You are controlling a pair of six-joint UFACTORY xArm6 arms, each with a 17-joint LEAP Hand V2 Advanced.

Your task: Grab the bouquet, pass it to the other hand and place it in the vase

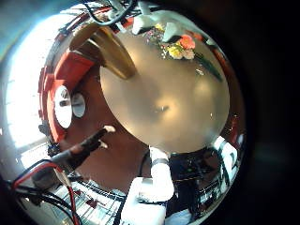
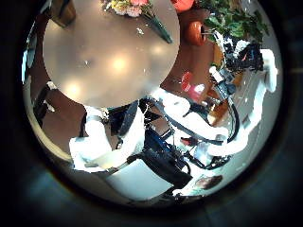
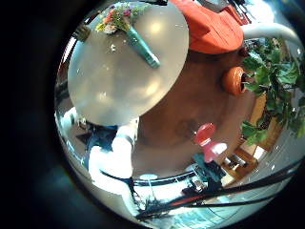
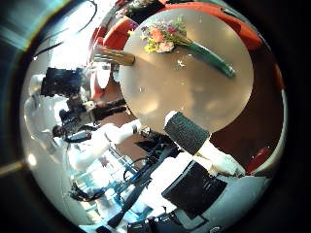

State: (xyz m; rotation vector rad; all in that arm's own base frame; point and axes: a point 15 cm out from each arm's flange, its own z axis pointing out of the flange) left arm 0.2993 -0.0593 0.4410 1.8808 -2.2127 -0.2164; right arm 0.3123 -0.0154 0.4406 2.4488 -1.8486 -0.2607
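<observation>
A round table (image 1: 178, 103) with a smooth, pale, glossy top fills each palm view; its surface carries soft light reflections and is largely bare. The bouquet (image 1: 183, 47) lies flat on the tabletop near the rim: a cluster of orange, pink and yellow blossoms at one end, and a slim dark green wrapped stem (image 3: 145, 48) running inward across the table. Beside the flower end stands the vase (image 1: 105, 52), a tapered, brownish-gold vessel with a sheen, apart from the bouquet. The left hand (image 2: 118, 132) shows white and black fingers at the table's edge, well apart from the bouquet and holding nothing; whether they are straight or curled cannot be told. The right hand (image 4: 190, 131) likewise hovers off the near rim, a black-tipped finger extended, empty, its spread unclear.
</observation>
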